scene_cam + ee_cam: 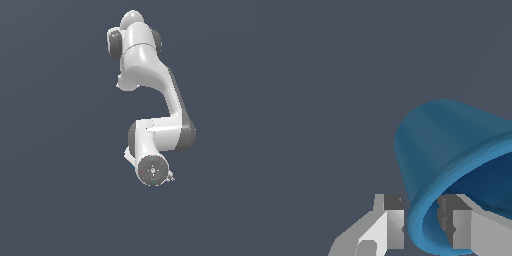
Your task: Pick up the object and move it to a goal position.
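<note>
Two grey fingers point(393, 220) are being closed across the blue cup's point(446, 150) rim wall, one inside, one outside; it is judged light, stiff, slippery.

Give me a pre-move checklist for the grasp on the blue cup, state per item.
1. Small blue tapered cup in the wrist view: ok.
2. Cup rim between the fingers of the hand, one finger outside the wall, one inside: ok.
3. Fingers clamped on the wall: cannot tell.
4. Cup upright: not ok, it sits tilted to the camera.
5. Cup seen in the exterior view: not ok, the white arm hides it.
6. Goal position visible: cannot tell, no marker shows.
</note>
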Tool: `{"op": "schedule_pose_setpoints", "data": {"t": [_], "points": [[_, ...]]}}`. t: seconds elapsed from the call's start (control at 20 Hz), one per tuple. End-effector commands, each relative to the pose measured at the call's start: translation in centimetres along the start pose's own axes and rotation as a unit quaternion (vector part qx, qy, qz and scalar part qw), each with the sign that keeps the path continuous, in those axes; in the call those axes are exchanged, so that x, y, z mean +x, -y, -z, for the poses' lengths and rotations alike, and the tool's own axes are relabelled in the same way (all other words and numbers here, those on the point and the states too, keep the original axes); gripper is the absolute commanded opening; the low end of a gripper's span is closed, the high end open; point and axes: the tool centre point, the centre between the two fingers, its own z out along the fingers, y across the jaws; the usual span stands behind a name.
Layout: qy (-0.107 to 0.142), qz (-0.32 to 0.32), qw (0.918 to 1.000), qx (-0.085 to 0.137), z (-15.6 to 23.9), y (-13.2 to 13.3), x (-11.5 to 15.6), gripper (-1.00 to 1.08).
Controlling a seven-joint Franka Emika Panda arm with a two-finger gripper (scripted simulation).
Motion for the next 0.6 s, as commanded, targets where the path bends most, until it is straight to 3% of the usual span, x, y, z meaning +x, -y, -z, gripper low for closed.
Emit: {"op": "schedule_pose_setpoints", "data": {"t": [0.0, 0.55], "points": [[0.000, 0.000, 1.0000, 0.000, -0.07, 0.00, 0.01, -1.00], [0.000, 0.000, 1.0000, 0.000, 0.65, -0.34, -0.96, -1.00]]}}
